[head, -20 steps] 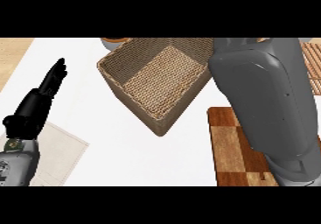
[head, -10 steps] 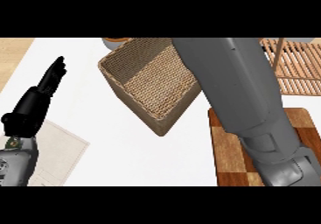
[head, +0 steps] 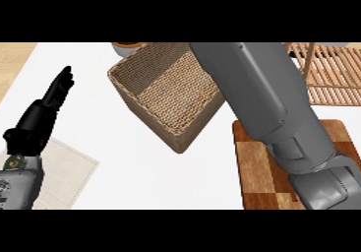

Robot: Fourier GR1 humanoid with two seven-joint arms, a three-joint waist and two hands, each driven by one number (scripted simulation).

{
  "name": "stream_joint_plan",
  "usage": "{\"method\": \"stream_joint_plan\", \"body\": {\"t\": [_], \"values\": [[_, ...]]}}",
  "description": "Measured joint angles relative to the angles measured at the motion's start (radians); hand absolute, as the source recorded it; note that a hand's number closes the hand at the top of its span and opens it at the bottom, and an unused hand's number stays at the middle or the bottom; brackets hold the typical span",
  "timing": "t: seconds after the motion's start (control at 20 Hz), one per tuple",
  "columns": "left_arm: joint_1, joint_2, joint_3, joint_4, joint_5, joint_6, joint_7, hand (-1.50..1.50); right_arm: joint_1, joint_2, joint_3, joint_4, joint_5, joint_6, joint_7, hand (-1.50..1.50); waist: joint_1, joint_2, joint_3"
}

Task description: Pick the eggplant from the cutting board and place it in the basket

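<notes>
Neither the eggplant nor the right hand is seen; the grey forearm (head: 270, 123) is stretched over the basket (head: 165, 96). The left hand (head: 41, 120) is rested open, fingers straight. The eggplant is judged light, smooth and slippery, best taken mid-body.

- Left hand (head: 39, 123) rests at the frame's left edge, fingers straight, pointing up toward the upper right.
- Right forearm (head: 266, 106) crosses the right half diagonally; its hand is out of sight.

Kitchen: counter (head: 161, 172), cutting board (head: 263, 167)
</notes>
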Motion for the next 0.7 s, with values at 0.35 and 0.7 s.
{"method": "stream_joint_plan", "body": {"t": [0.35,0.7], "values": [[0.001,0.001,0.01,0.005,0.001,-0.013,0.0,0.0,-0.006,0.025,-0.036,0.021,-0.066,0.041,-0.011,-1.5,-0.002,-0.002,0.0],[0.005,-0.015,0.001,-0.004,-0.013,-0.007,-0.004,0.0,0.001,0.024,-0.089,0.009,-0.08,-0.079,-0.056,-1.5,0.002,-0.001,0.001]]}}
